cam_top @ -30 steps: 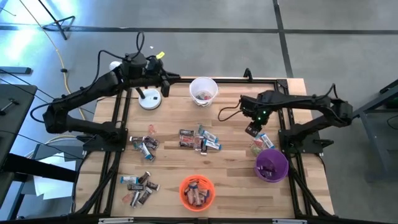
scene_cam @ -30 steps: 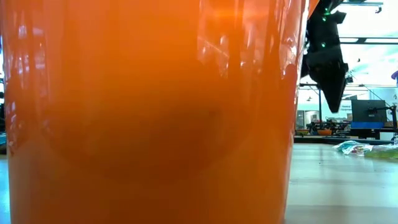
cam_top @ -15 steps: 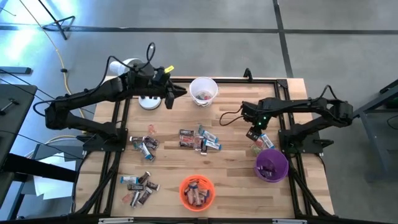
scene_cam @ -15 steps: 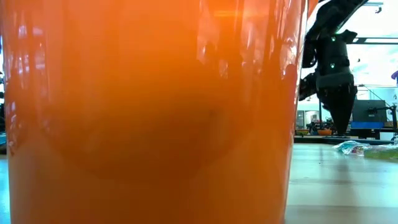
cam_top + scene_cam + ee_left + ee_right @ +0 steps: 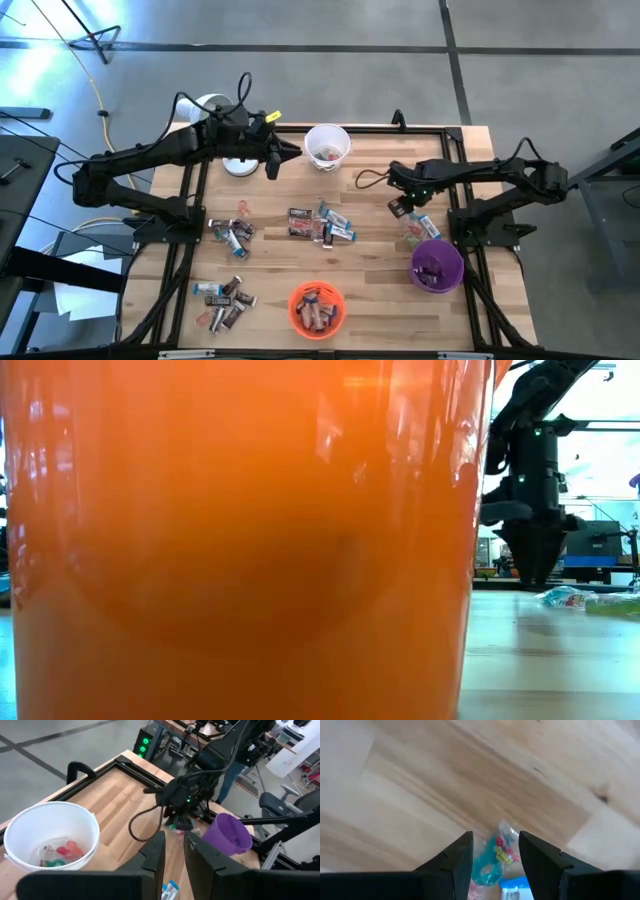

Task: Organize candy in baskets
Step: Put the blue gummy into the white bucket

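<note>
Wrapped candy lies in loose heaps on the wooden table: a middle heap (image 5: 320, 225), one at the left (image 5: 232, 232), one near the front left (image 5: 225, 295) and a few pieces (image 5: 415, 233) beside the purple basket (image 5: 437, 264). The white basket (image 5: 327, 145) holds a few pieces, and the orange basket (image 5: 317, 307) holds several. My right gripper (image 5: 400, 207) is open, points down and stands low over a clear-wrapped piece with a teal ring (image 5: 495, 857). My left gripper (image 5: 288, 155) hovers just left of the white basket (image 5: 50, 840), its fingers a little apart and empty.
A white desk lamp (image 5: 212, 104) with a round base (image 5: 238, 165) stands at the far left corner, under my left arm. The orange basket (image 5: 240, 540) fills most of the low view. A black frame (image 5: 460, 140) borders the table. Bare wood lies between the heaps.
My left gripper has moved a little toward the table's front and stopped beside the white basket. My right gripper has come down toward the table near the purple basket, shifting slightly left. No candy has moved.
</note>
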`<action>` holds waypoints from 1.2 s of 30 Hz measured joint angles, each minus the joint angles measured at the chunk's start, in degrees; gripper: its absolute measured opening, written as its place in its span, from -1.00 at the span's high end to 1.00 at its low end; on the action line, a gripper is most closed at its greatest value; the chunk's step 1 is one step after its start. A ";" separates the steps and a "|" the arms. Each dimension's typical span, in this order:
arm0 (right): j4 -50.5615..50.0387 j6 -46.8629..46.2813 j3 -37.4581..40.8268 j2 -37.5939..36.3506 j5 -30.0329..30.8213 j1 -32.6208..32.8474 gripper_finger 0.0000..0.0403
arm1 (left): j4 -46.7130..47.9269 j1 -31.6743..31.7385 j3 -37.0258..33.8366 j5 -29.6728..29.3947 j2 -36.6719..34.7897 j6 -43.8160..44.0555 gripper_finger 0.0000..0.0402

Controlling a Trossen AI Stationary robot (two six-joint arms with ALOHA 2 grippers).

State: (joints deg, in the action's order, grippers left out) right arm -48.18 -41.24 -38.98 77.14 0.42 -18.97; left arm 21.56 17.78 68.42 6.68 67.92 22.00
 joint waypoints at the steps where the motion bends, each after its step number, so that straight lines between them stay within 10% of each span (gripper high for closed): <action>1: -0.46 -2.58 0.00 0.00 0.09 0.46 0.24 | 0.02 0.00 0.01 0.00 0.00 -0.02 0.72; 20: -3.75 -30.83 0.48 0.00 9.53 12.82 0.24 | -0.03 0.07 0.01 0.42 -0.25 -3.13 0.72; 36: 0.38 -28.78 0.13 9.51 3.48 12.77 0.24 | -0.39 0.26 0.00 0.02 -1.66 -4.62 0.72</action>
State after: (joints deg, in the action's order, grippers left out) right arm -47.80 -70.02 -38.85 86.66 3.90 -6.20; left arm 21.17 18.04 68.42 6.70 66.26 17.38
